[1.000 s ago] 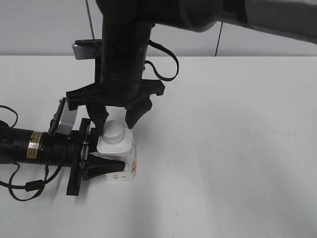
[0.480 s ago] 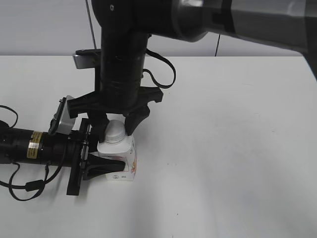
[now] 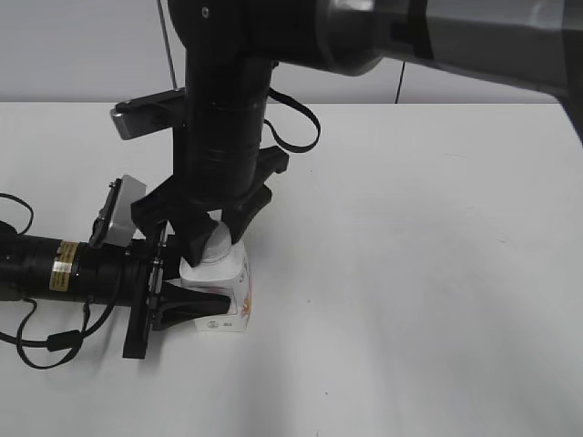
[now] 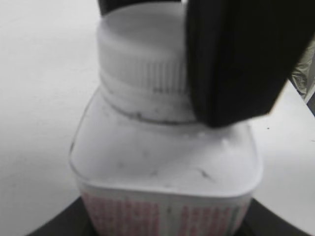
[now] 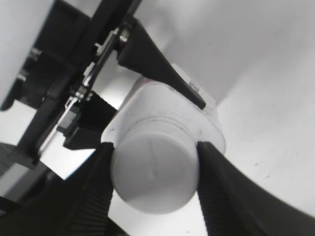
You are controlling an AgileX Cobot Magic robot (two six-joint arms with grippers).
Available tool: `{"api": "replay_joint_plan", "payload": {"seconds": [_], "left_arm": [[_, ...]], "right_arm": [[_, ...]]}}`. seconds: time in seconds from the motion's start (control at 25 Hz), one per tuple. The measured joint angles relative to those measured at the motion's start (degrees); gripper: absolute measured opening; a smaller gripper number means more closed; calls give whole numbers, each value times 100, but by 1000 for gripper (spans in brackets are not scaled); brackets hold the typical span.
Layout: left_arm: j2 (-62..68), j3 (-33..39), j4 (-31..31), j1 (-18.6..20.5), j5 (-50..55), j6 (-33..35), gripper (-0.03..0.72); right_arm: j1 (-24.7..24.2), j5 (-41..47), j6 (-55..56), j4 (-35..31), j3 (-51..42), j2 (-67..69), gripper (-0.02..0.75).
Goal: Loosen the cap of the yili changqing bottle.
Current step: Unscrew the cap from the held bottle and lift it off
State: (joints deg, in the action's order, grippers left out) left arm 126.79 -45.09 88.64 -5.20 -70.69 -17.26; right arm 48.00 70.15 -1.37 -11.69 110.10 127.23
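The yili changqing bottle [image 3: 228,293] stands upright on the white table, a white squarish body with red and pink print. My left gripper [image 3: 193,305] comes in level from the left and is shut on the bottle's body. The white screw cap [image 3: 215,248] sits on the neck. My right gripper [image 3: 212,238] hangs straight down over it and is closing on the cap, one finger on each side. In the right wrist view the cap [image 5: 155,169] fills the gap between the ribbed fingers [image 5: 155,177]. In the left wrist view the cap [image 4: 140,64] and bottle shoulder [image 4: 162,162] show, with one right finger [image 4: 236,59] against the cap.
The white table [image 3: 428,273] spreads to the right and front of the bottle. The left arm's black body and cable [image 3: 55,269] lie along the table at the left. The right arm [image 3: 223,109] rises above the bottle. A grey wall runs behind the table.
My right gripper's fingers have dropped from open around the cap to closing on it, and its wrist has turned. The left gripper and bottle have stayed put.
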Motion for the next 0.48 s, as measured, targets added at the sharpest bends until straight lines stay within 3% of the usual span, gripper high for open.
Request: {"api": "replay_joint_plan", "payload": {"seconds": [0.32,0.48], "left_arm": [[0,0,0,0,0,10,323],[0,0,0,0,0,10,323]], "right_arm": [[0,-5,-5171,98,0,0,398],[0,-16,-6179,114,0,0,396]]}}
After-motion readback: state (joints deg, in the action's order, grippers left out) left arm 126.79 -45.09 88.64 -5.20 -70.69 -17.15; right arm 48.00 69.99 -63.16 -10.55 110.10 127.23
